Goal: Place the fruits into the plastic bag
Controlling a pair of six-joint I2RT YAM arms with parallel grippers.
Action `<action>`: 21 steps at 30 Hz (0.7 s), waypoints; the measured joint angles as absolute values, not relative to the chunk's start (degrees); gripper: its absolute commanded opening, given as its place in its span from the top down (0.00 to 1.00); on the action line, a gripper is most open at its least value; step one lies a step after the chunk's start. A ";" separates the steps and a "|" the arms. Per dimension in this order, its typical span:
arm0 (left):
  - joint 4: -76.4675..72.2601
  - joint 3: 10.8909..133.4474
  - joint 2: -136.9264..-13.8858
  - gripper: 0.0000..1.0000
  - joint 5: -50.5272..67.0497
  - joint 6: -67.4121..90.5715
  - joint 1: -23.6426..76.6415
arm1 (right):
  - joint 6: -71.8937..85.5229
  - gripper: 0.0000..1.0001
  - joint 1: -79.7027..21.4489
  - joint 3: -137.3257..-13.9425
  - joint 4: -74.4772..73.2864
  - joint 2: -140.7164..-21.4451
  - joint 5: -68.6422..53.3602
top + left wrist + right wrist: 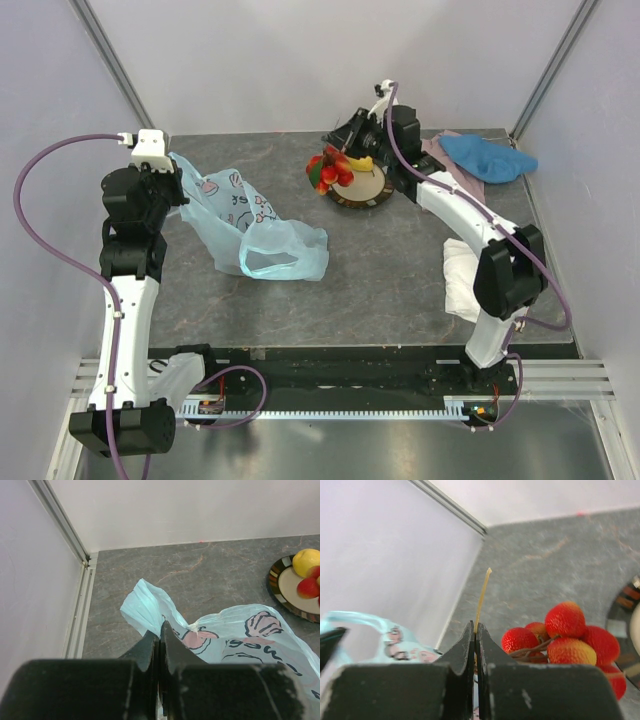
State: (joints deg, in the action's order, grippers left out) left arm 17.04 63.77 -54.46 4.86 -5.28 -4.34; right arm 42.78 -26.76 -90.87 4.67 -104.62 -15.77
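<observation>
**One cluster lifted, nothing bagged yet**

The right hand [475,630] is clamped shut on a thin yellowish stem [481,595]. A red berry cluster [560,635] hangs from that stem just beside the fingers. In the overhead view the cluster sits at the left rim of the plate [275,582]; it looks lifted off the plate, though that is a judgement. A lemon [306,560] lies on the plate. Any other pieces there are too crowded under the hand to sort out.

The left hand [160,630] is also shut, pinching a fold of the plastic bag [255,225] at its far-left edge. From that grip the light-blue film runs above the table [380,270] toward the middle. It hangs crumpled from the hand, with a loop of film gaping at its near end. The bag is well apart from the plate, with bare table between them.

No fruit shows inside or on the bag, so the task appears to be at its first transfer. One cluster is gripped and not yet carried over, and everything else waits on the plate. The bag's mouth does not look properly held open, so it may need opening wider before anything can drop in.
</observation>
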 measured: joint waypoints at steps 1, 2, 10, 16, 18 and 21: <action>17.02 63.77 -54.46 0.98 4.86 -5.28 -4.34 | 42.94 1.00 -26.76 -90.78 5.26 -103.50 -15.88; 17.02 63.77 -54.46 0.98 4.89 -5.28 -4.34 | 43.20 1.00 -26.79 -90.78 5.87 -102.30 -16.12; 17.02 63.77 -54.43 0.98 5.08 -5.28 -4.12 | 43.64 1.00 -30.11 -92.60 10.83 -94.89 -18.28; 16.99 63.77 -54.39 0.98 5.08 -5.28 -4.03 | 43.22 1.00 -35.90 -96.38 12.78 -93.67 -20.86; 17.02 63.75 -54.35 0.98 5.10 -5.28 -4.03 | 42.33 1.00 -38.46 -98.52 12.73 -93.67 -21.34; 17.02 63.75 -54.19 0.98 5.10 -5.28 -3.99 | 42.00 1.00 -42.26 -101.47 13.39 -93.69 -23.00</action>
State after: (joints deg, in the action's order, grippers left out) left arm 17.02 63.75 -54.19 5.10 -5.28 -3.99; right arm 42.00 -42.26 -101.47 13.39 -93.69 -23.00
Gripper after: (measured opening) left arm 0.029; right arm 0.011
